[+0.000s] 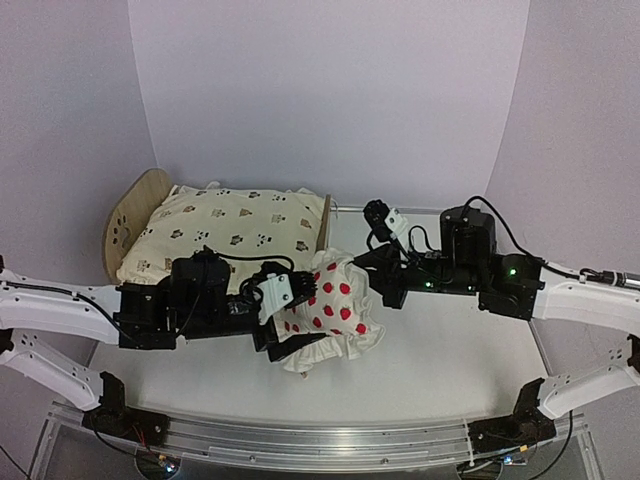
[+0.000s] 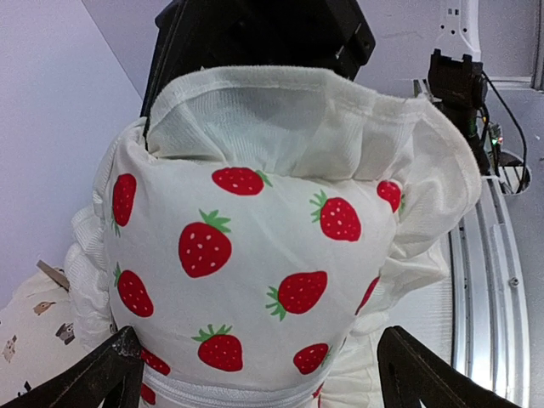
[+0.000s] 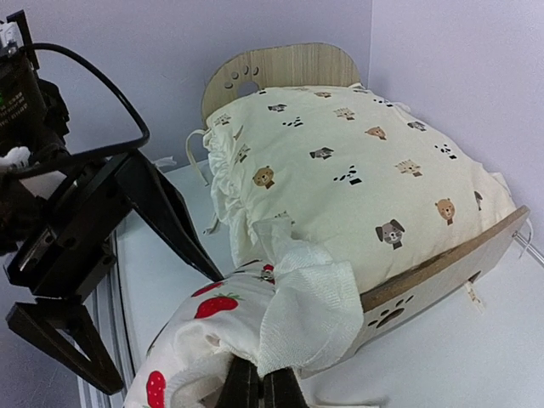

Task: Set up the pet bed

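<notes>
- Bed (image 1: 135, 200) at table's (image 1: 450, 350) 10 o'clock; headboard (image 3: 280, 68) toward 9, footboard (image 3: 442, 263) toward 3.
- Done: cushion (image 1: 235, 230) lies in frame and fills it.
- Left, I'd say: pillow (image 1: 335, 305) not yet on the bed. It's held in the air at bed's 4 o'clock, by footboard's near end.
- R gripper (image 3: 259, 387) in high from 3 o'clock, fingers together, pinching pillow's frill.
- L gripper (image 2: 272, 374) in from 9 o'clock along bed's near side, fingers wide apart either side of pillow, no grip.
</notes>
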Tool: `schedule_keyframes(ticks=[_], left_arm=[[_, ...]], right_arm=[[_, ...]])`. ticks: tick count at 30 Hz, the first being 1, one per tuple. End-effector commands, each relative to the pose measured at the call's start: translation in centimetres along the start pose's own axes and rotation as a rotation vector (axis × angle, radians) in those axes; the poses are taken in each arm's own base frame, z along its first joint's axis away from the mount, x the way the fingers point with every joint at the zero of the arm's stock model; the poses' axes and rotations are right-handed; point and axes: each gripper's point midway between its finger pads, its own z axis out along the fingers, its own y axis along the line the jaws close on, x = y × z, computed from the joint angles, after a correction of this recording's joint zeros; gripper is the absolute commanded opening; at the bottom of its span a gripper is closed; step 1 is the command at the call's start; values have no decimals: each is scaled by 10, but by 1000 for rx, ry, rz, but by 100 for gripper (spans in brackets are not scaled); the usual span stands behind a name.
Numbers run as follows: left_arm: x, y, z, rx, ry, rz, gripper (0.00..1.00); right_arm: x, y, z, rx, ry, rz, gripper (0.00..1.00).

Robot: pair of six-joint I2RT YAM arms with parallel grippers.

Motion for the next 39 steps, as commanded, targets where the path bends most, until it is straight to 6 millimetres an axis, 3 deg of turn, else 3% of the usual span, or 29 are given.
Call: schedule_keyframes(ticks=[1, 13, 20, 22, 24, 25, 28, 30, 34, 39], left_arm=[[-6, 17, 13, -128, -27, 88, 90], [15, 44, 32, -337, 56, 204, 56], [5, 43, 35, -326, 27, 207, 8], [1, 42, 35, -316, 36, 176, 0], [-7, 46, 33, -323, 53, 113, 0], [-13, 51, 31, -341, 68, 62, 0], [-26, 71, 24, -415, 138, -34, 0], [-34, 86, 18, -472, 189, -69, 0], [-44, 113, 0, -585, 296, -98, 0], [-48, 169, -30, -736, 390, -185, 0]], right_arm=[[-24, -4, -2, 13, -38, 30, 0], [-37, -7, -2, 17, -38, 97, 0], [-37, -10, -1, 31, -33, 115, 0], [-37, -14, -2, 56, -35, 119, 0], [-37, -23, -5, 112, -41, 124, 1], [-39, -30, -8, 153, -49, 123, 5], [-42, -58, -28, 336, -39, 115, 58], [-45, -75, -46, 454, -42, 106, 81], [-41, -92, -72, 593, -49, 97, 95], [-27, -99, -87, 655, -19, 89, 98]])
